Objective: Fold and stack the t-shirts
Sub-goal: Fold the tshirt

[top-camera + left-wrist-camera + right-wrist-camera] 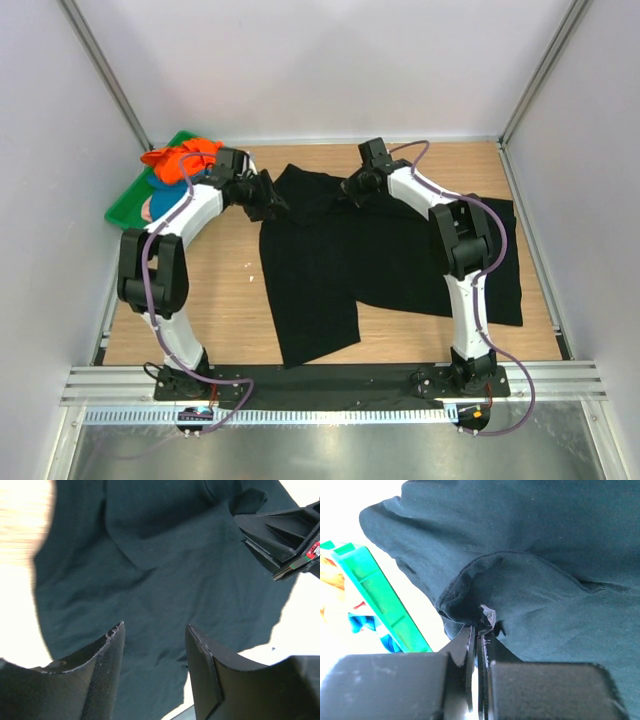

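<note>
The right end effector (479, 630) is pressed together, its two fingers clamped on a raised fold of the black t-shirt (330, 260). In the right wrist view the cloth bunches into a small ridge just ahead of the fingertips, and a pale fleck of fabric sits at the pinch.

The left end effector (155, 630) stands well apart and holds nothing. Black cloth shows through the gap between its fingers; whether the tips touch the cloth cannot be told.

The left arm (190, 215) rises from its base, bends at the elbow, and curves forward and toward the right arm. The right arm (425, 195) mirrors it, bending at the elbow and reaching forward and toward the left arm. The two end effectors face each other near the far edge of the shirt, close but apart.

There are two arms and two end effectors. One black t-shirt lies spread on the wooden surface (230, 290), under both end effectors and running back toward the arm bases, partly doubled over itself.

One green tray (125, 205) sits to the outer side of the left end effector, beyond that arm's forearm. In it lie an orange t-shirt (180, 160) and some blue cloth (360, 622). How many garments the tray holds in all cannot be told.
</note>
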`<state>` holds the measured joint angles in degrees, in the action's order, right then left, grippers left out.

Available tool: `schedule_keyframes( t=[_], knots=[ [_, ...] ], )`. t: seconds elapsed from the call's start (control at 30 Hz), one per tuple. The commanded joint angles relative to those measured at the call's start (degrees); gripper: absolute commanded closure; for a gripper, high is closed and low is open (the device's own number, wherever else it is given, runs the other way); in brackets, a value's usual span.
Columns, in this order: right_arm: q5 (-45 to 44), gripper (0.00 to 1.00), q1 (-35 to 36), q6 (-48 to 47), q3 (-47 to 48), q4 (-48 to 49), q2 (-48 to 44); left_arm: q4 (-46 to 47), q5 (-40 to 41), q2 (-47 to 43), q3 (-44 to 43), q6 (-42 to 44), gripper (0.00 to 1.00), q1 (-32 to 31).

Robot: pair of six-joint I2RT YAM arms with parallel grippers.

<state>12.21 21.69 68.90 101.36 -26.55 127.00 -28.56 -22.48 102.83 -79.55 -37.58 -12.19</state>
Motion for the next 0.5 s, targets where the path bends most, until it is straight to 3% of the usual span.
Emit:
schedule_keyframes(
  t=[0.0, 0.47],
  knots=[
    [0.89, 0.99, 0.28, 1.93, 1.82, 0.88, -0.53, 10.53, -5.05, 2.72, 0.89, -5.04, 0.51, -0.73],
    [1.15, 0.99, -0.69, 2.46, 3.84, 6.68, 3.6, 11.33, 2.61, 11.87, -2.1, -7.24, 0.51, -4.16]
  ],
)
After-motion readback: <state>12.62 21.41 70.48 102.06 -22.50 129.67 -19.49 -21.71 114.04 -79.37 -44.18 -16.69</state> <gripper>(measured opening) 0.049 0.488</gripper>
